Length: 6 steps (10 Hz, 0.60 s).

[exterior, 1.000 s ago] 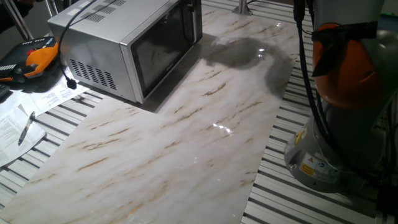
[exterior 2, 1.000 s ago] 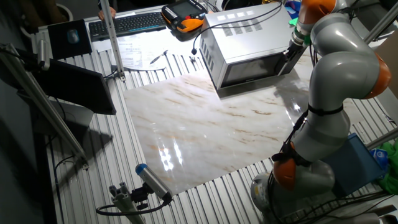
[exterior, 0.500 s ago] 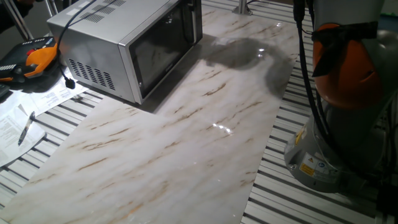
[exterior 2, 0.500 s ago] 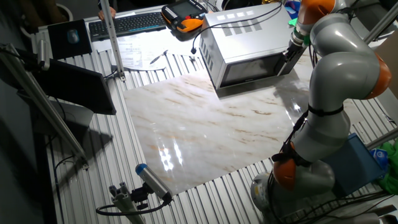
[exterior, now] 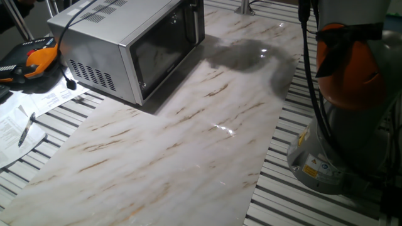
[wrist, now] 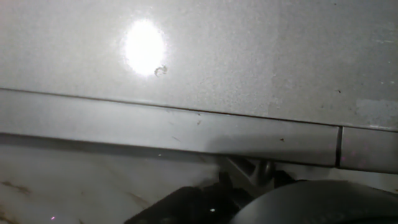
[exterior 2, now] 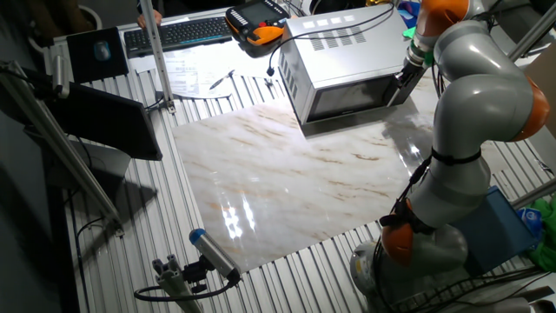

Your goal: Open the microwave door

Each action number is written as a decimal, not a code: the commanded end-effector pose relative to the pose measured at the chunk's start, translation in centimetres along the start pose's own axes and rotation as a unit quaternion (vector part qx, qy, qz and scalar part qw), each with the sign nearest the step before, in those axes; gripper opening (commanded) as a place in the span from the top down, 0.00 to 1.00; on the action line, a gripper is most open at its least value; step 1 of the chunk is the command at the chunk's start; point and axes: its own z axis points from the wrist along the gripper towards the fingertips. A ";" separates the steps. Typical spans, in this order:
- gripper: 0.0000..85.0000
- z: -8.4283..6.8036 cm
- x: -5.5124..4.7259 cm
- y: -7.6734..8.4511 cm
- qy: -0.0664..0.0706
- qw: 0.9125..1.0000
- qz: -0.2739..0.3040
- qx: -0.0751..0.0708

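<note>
The microwave (exterior: 94, 44) stands at the back left of the marble slab; in the other fixed view it (exterior 2: 334, 43) is at the top. The microwave door (exterior: 164, 50) with its dark glass window looks closed against the body. My gripper (exterior 2: 405, 78) is a dark shape pressed to the right end of the door (exterior 2: 352, 97), where the handle is. Its fingers are too small to read there. The hand view shows only the silver microwave surface (wrist: 217, 62) close up, marble below, and a dark blurred shape at the bottom edge.
Marble slab (exterior: 188, 144) covers the slatted table. An orange-black pendant (exterior: 34, 59), papers and a pen (exterior: 26, 129) lie left of the microwave. A keyboard (exterior 2: 178, 33) and a black panel (exterior 2: 113, 122) are further off. My arm's base (exterior: 339, 144) stands at the right.
</note>
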 end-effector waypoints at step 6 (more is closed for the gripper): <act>1.00 -0.1 0.3 0.2 0.011 1.000 0.011 -0.006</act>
